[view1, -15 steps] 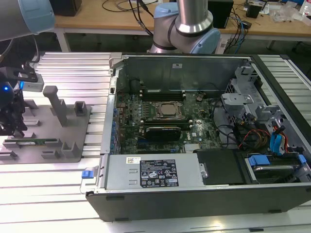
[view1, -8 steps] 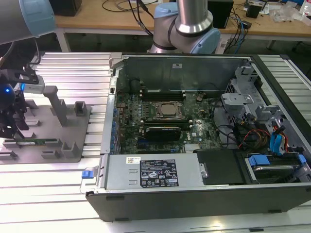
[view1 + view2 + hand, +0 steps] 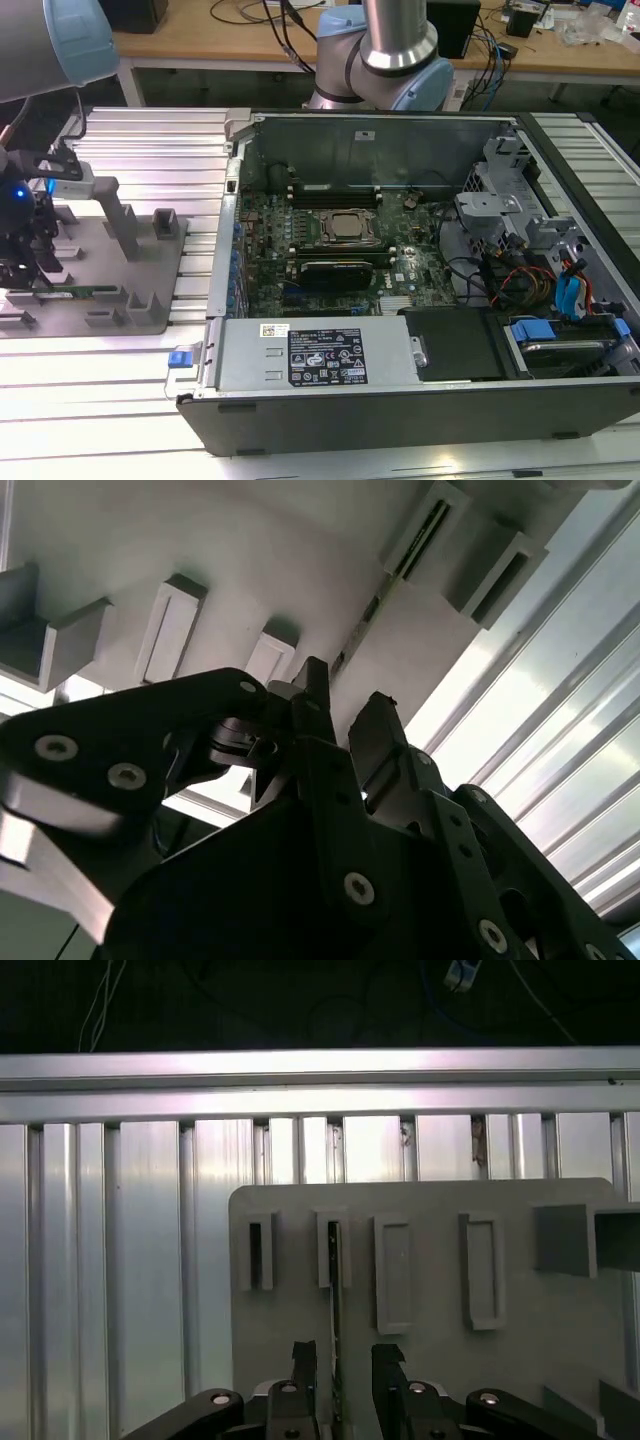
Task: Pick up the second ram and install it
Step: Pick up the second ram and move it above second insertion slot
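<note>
harsh overhead glare, deep foreground shadows

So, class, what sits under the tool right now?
A thin memory stick stands on edge in the grey tray, between the fingers of the open tool. Its chips and lower edge are hidden.

I'm looking at a ribbed silver aluminium worktop (image 3: 150, 140). On it, a grey plastic holder tray (image 3: 165, 275) sits at the exterior view's left, an open black computer case (image 3: 420, 420) beside it.
</note>
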### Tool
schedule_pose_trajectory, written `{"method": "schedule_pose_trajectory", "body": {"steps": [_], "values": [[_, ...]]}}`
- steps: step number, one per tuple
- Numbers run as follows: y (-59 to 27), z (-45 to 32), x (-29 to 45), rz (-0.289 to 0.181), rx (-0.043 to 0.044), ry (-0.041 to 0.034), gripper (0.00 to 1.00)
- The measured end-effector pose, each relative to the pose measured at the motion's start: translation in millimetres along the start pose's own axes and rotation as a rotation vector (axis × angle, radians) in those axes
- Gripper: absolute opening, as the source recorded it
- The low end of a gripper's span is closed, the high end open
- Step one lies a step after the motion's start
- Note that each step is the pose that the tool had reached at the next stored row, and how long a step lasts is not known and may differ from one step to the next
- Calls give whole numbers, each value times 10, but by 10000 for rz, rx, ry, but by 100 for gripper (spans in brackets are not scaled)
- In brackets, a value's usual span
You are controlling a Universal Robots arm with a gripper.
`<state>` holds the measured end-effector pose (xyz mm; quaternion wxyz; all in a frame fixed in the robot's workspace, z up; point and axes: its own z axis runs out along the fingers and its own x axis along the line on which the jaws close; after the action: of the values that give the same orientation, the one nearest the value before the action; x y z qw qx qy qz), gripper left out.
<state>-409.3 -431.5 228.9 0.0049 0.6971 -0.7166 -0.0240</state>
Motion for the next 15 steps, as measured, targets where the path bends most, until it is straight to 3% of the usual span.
{"method": "schedule_pose_trajectory", "body": {"steps": [2,4,7,15], "values": [[-3,73,2,-82,-2,3,34],[0,143,4,-466,-13,19,34],[8,176,5,-804,-22,45,34],[29,225,-32,-904,-25,55,34]]}}
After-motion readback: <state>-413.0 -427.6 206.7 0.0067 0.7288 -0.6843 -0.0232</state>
